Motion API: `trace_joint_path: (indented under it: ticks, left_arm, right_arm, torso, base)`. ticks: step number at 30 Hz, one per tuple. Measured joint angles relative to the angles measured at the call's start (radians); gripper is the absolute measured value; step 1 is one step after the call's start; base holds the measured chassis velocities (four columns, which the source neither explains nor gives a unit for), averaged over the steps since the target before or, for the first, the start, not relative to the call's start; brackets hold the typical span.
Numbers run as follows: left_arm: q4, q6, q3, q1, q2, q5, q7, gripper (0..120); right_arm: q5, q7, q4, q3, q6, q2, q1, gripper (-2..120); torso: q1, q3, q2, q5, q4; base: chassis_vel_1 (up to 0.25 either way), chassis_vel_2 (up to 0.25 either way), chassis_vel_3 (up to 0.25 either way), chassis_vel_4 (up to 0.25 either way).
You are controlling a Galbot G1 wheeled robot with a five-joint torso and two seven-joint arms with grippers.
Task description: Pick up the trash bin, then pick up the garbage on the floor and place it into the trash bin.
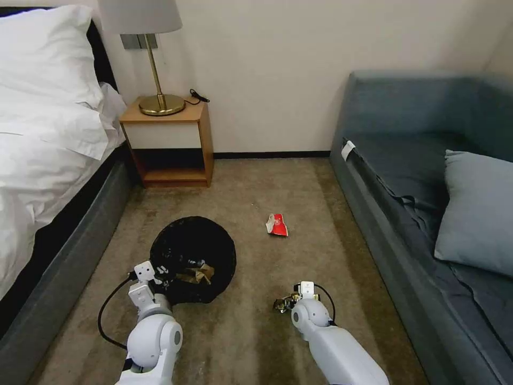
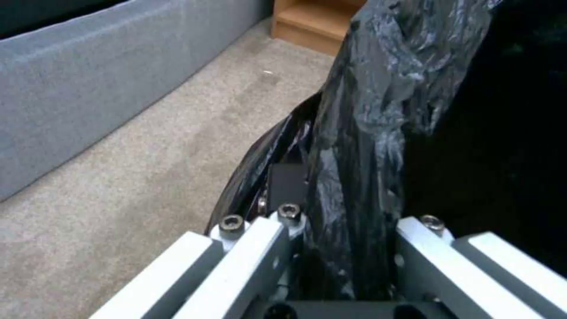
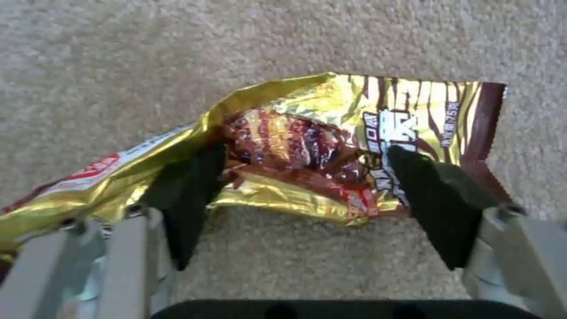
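Observation:
The trash bin, round with a crinkled black bag over its rim, stands on the carpet left of centre. Brown crumpled paper lies inside it. My left gripper is shut on the bin's near rim; in the left wrist view the bag-covered rim runs between the jaws of the left gripper. My right gripper is low over the carpet, open, with its fingers on either side of a gold-brown snack wrapper. A red-and-white wrapper lies farther off on the floor.
A bed with a grey base runs along the left. On the right is a blue-grey sofa with a cushion. A wooden nightstand with a brass lamp stands against the far wall. Carpet lies open between them.

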Motion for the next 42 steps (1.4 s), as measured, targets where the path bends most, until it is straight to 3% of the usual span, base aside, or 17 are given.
trace_joint_path:
  ticks: [3, 5, 8, 21, 31, 39, 42]
  left_arm:
    - [0.000, 0.000, -0.001, 0.000, 0.001, 0.000, 0.000, 1]
    - [0.000, 0.000, -0.004, -0.001, 0.001, 0.000, -0.001, 1]
    - [0.000, 0.000, -0.002, -0.001, 0.001, -0.001, 0.000, 1]
    - [0.002, 0.000, 0.005, -0.007, -0.003, 0.001, -0.002, 1]
    - [-0.001, 0.000, 0.002, -0.003, -0.001, 0.001, -0.002, 1]
    - [-0.002, 0.000, 0.002, -0.002, -0.001, 0.001, -0.002, 1]
    - [-0.004, 0.000, 0.002, -0.001, -0.002, 0.001, -0.002, 1]
  right_arm:
    - [-0.003, 0.005, 0.010, -0.003, 0.001, -0.004, -0.005, 64]
    - [-0.011, 0.027, 0.026, -0.003, -0.001, -0.014, -0.012, 54]
    - [-0.007, 0.041, 0.061, -0.006, -0.013, -0.024, -0.023, 45]
    - [0.007, 0.066, 0.214, -0.010, -0.024, -0.052, -0.055, 0]
    - [-0.067, 0.063, 0.228, -0.012, -0.032, -0.061, -0.066, 1]
    - [-0.088, 0.058, 0.195, 0.004, -0.040, -0.063, -0.062, 25]
    - [-0.031, 0.074, 0.180, 0.031, -0.052, -0.050, -0.056, 42]
  torso:
    - [0.000, 0.000, 0.000, 0.0003, 0.0002]
    - [0.000, 0.000, 0.000, -0.0021, -0.0014]
    - [0.000, 0.000, 0.000, -0.0015, -0.0023]
    - [0.000, 0.000, 0.000, -0.0010, -0.0009]
    - [0.000, 0.000, 0.000, -0.0009, -0.0009]
    - [0.000, 0.000, 0.000, -0.0009, -0.0009]
    - [0.000, 0.000, 0.000, -0.0009, -0.0009]
  base:
    - [0.000, 0.000, 0.000, 0.000]
    - [0.000, 0.000, 0.000, 0.000]
    - [0.000, 0.000, 0.000, 0.000]
    - [0.000, 0.000, 0.000, 0.000]
    - [0.000, 0.000, 0.000, 0.000]
    - [0.000, 0.000, 0.000, 0.000]
    - [0.000, 0.000, 0.000, 0.000]
